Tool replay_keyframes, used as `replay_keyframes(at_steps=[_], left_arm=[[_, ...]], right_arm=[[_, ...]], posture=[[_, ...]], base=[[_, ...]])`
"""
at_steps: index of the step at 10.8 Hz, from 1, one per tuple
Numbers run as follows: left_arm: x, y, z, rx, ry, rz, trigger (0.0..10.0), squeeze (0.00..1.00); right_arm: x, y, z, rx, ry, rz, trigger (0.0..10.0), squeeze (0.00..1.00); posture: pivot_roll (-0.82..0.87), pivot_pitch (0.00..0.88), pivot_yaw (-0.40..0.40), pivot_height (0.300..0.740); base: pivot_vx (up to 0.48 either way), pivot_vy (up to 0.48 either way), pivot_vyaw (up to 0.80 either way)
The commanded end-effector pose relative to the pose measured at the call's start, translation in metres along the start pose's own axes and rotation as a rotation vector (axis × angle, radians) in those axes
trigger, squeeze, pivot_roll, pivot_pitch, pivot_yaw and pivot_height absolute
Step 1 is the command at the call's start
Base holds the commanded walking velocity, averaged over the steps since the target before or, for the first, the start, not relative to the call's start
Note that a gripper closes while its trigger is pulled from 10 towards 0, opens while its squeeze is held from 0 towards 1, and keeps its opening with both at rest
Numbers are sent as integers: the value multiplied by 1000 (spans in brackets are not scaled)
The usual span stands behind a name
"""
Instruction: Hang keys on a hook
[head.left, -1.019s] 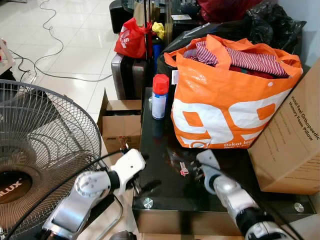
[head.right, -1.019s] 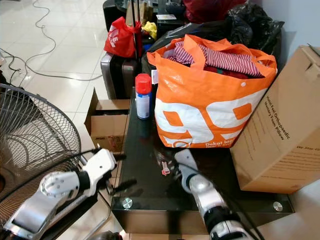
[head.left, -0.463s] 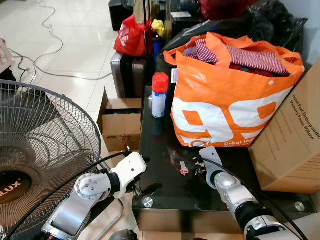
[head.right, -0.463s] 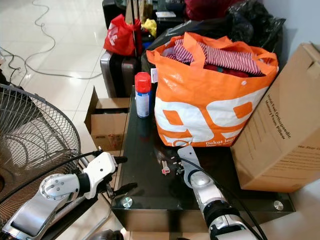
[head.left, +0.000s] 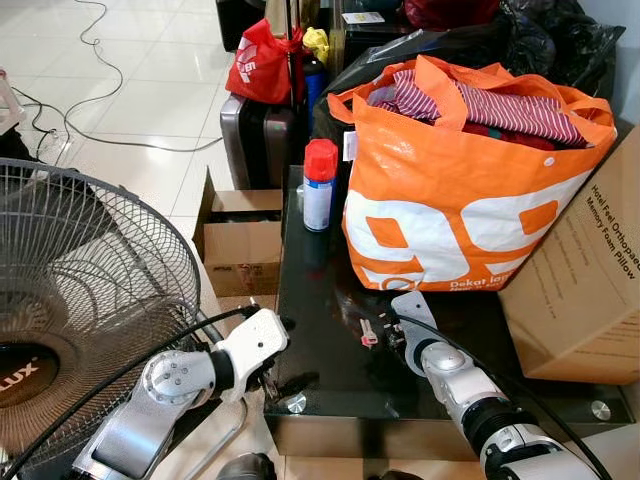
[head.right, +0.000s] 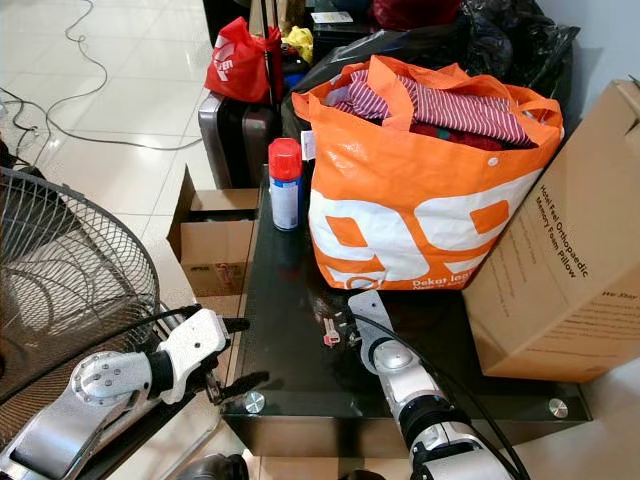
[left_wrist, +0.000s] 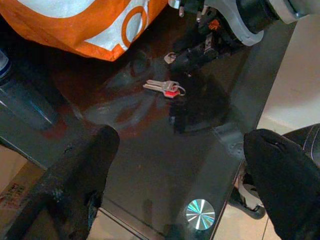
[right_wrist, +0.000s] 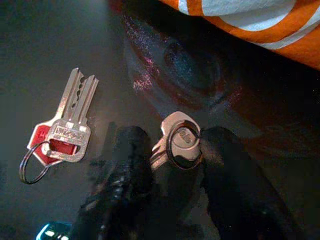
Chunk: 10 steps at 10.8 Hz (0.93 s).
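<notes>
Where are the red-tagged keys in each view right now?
Left eye: red-tagged keys on the black glass table, before the orange bag.
Right eye, same spot.
Left wrist, mid-frame.
Right wrist, beside a second key.
Shared landmark: the orange bag.

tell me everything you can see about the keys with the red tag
The keys with the red tag are two silver metal keys stacked on a red plastic tag, joined by a thin split ring. They lie flat on the black glass table, near the orange bag, apart from the right gripper beside them.
</notes>
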<state>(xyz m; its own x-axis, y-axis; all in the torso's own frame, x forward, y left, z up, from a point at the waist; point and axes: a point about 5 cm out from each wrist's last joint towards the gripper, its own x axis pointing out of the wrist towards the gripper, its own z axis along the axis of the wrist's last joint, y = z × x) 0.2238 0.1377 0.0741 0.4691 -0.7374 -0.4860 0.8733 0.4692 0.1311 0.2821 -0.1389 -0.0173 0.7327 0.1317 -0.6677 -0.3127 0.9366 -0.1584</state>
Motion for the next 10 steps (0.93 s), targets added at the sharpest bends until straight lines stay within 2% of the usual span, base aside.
replay_keyframes(at_steps=[1,6,7,10], left_arm=[[0,1,5,16,-6,-10,10000,631],[3,2,8,19,-10,-16,10000,627],[2,2,7,18,-9,-17,10000,631],[3,2,7,18,-9,-18,10000,627]], right_arm=[[-1,-3,-8,-1,32,-9,2980,0],[-2,-7,-12,13,45,-12,1647,0],[-2,-7,-13,14,47,-10,863,0],[-2,-6,-14,22,51,-10,863,0]], posture=[[6,101,-3,740],[3,99,0,740],[3,103,0,740],[2,104,1,740]], base=[[0,0,0],[0,0,0],[0,0,0],[0,0,0]])
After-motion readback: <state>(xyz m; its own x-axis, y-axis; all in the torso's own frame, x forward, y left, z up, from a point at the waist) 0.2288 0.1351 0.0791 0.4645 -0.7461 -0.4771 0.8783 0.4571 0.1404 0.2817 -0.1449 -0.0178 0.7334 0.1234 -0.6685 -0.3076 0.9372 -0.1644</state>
